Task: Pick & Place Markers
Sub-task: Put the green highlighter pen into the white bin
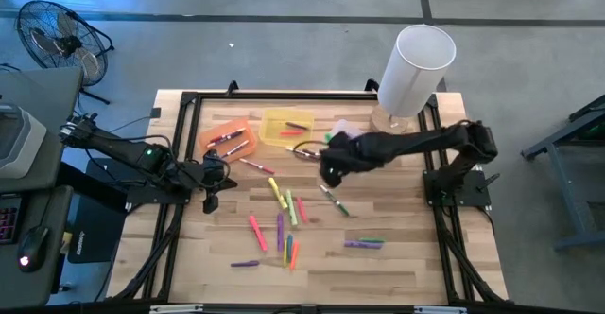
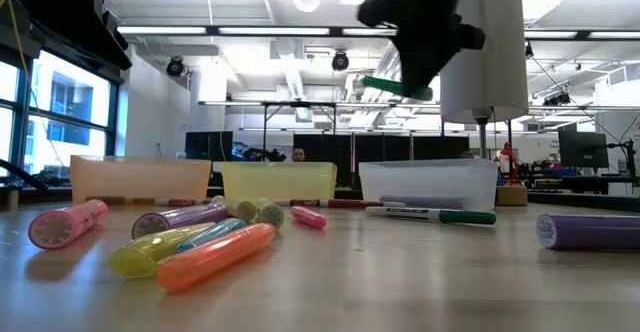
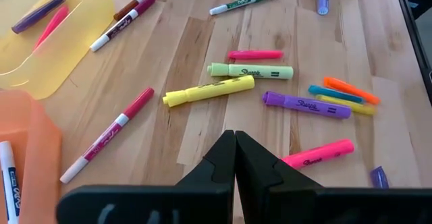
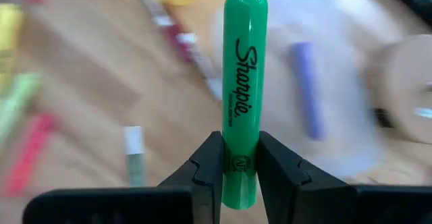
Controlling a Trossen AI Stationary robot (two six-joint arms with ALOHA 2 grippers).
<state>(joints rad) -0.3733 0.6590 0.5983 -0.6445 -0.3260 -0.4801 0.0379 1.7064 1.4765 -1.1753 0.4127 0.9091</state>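
You are looking at a robotics lab or workshop; a wooden table [image 1: 397,267] on a black metal frame stands on a grey concrete floor [image 1: 284,59]; beyond it run ceiling strip lights [image 2: 250,32], exposed ducts, tall windows [image 2: 60,112], monitors [image 2: 585,150]; a floor fan [image 1: 59,38] stands nearby.

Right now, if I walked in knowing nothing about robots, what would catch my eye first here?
Probably the right gripper, raised above the table's middle and shut on a green marker. Below it, bright markers lie scattered over the wooden table. The left gripper waits shut near the orange bin.
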